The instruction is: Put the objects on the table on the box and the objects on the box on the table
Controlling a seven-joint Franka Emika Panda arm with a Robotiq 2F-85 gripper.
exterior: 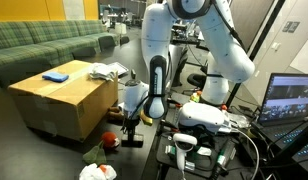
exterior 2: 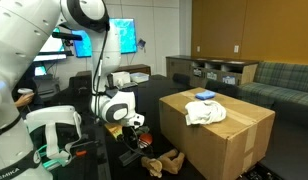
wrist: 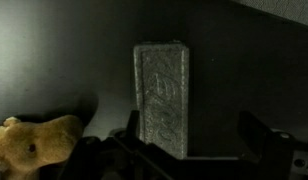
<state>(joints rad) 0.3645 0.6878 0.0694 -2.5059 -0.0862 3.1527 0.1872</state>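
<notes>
The tan cardboard box (exterior: 64, 100) (exterior 2: 219, 135) carries a blue flat object (exterior: 55, 75) (exterior 2: 204, 95) and a crumpled white cloth (exterior: 106, 70) (exterior 2: 206, 112) on its top. My gripper (exterior: 132, 112) (exterior 2: 129, 122) hangs low over the dark table (exterior 2: 109, 160) beside the box. In the wrist view the gripper (wrist: 194, 140) is open. A grey embossed rectangular block (wrist: 161, 95) lies on the table (wrist: 54, 50) between the fingers, close to the left fingertip (wrist: 134, 125). A brown plush toy (wrist: 34, 145) (exterior 2: 159, 160) lies at the lower left, outside the jaws.
A small red object (exterior: 109, 140) sits near the box's base, with a green item (exterior: 91, 155) and white cloth (exterior: 99, 170) in front. Monitors (exterior: 289, 100) (exterior 2: 114, 40), cables and a white device (exterior: 204, 118) crowd the robot's side. Green sofas (exterior: 44, 45) stand behind.
</notes>
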